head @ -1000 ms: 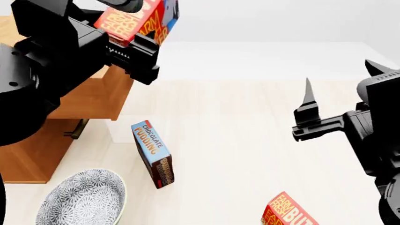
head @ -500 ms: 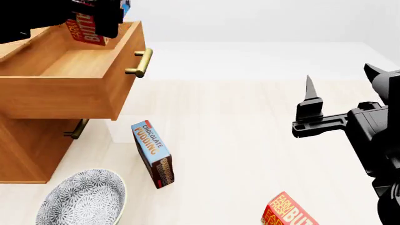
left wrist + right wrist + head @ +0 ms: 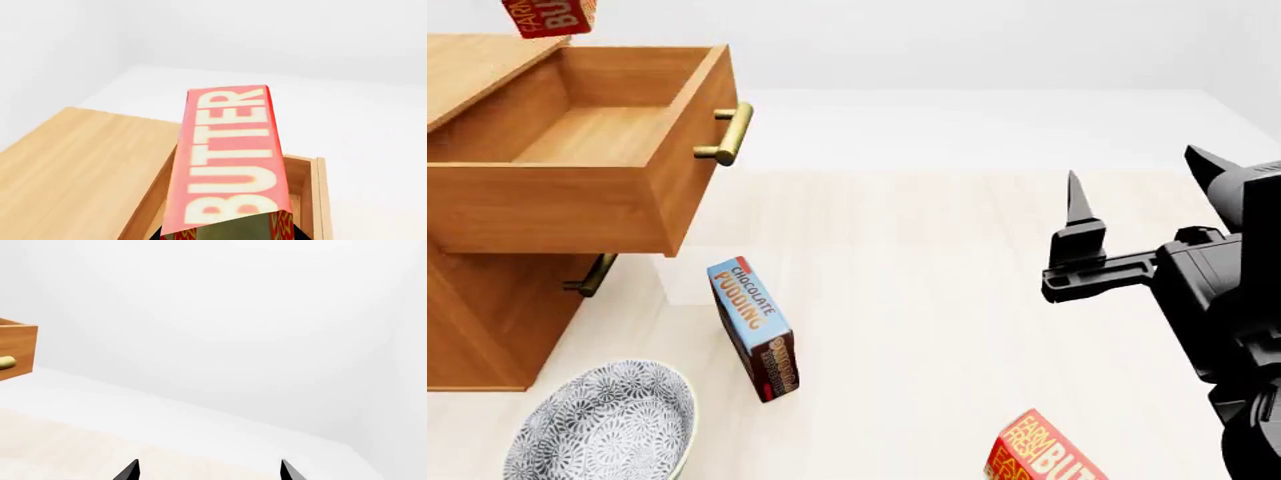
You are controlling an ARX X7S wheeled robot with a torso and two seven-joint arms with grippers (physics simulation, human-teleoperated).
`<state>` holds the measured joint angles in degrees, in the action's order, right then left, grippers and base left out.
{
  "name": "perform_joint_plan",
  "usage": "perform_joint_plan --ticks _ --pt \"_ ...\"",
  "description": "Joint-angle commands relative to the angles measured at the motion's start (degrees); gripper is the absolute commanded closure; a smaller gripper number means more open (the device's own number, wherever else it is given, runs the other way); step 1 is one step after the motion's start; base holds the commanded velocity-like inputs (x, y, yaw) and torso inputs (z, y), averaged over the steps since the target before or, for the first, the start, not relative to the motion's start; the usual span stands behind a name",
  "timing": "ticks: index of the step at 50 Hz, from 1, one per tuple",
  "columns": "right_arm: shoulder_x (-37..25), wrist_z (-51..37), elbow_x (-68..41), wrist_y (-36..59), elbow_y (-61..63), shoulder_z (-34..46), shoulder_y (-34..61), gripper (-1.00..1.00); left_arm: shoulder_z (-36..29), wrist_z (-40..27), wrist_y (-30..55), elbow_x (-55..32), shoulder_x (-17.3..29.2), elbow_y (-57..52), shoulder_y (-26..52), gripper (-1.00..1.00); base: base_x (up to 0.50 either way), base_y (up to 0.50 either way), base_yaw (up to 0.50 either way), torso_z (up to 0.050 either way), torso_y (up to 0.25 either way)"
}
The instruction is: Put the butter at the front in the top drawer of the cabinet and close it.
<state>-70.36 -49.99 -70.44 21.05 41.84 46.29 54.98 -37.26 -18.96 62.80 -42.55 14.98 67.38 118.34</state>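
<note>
Above the open top drawer [image 3: 587,135], the butter [image 3: 547,17] has risen, left claw clenched on it; right claw [image 3: 1141,215] released.

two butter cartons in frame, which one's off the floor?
The butter carton at the head view's top left, raised above the open top drawer; the left wrist view shows it close up, over the drawer. The other carton sits on the floor at the bottom edge.
</note>
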Motion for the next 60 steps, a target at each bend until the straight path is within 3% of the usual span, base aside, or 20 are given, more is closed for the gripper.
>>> perform_joint_plan --ticks 1,10,19,60 --pt "0.11 1.62 1.83 -2.16 -0.34 0.36 -1.93 -1.00 21.78 -1.15 -6.55 26.29 -4.18 7.60 -1.27 1.00 0.00 0.00 0.00 0.000 0.000" --pt "0.24 2.09 2.80 -3.21 -0.23 0.59 -3.00 -1.00 37.18 -2.10 -10.24 37.52 -5.61 7.61 -5.00 1.00 0.00 0.00 0.00 0.001 0.001" --pt "0.78 2.40 3.02 -2.72 -0.06 0.74 -2.86 -1.00 44.44 -2.18 -12.80 40.69 -6.69 7.61 -7.91 1.00 0.00 0.00 0.00 0.000 0.001" --pt "0.49 3.66 4.79 -7.20 -0.04 1.10 -7.12 -1.00 37.06 -1.13 -14.96 42.71 -7.81 7.61 -14.49 1.00 0.00 0.00 0.00 0.000 0.001"
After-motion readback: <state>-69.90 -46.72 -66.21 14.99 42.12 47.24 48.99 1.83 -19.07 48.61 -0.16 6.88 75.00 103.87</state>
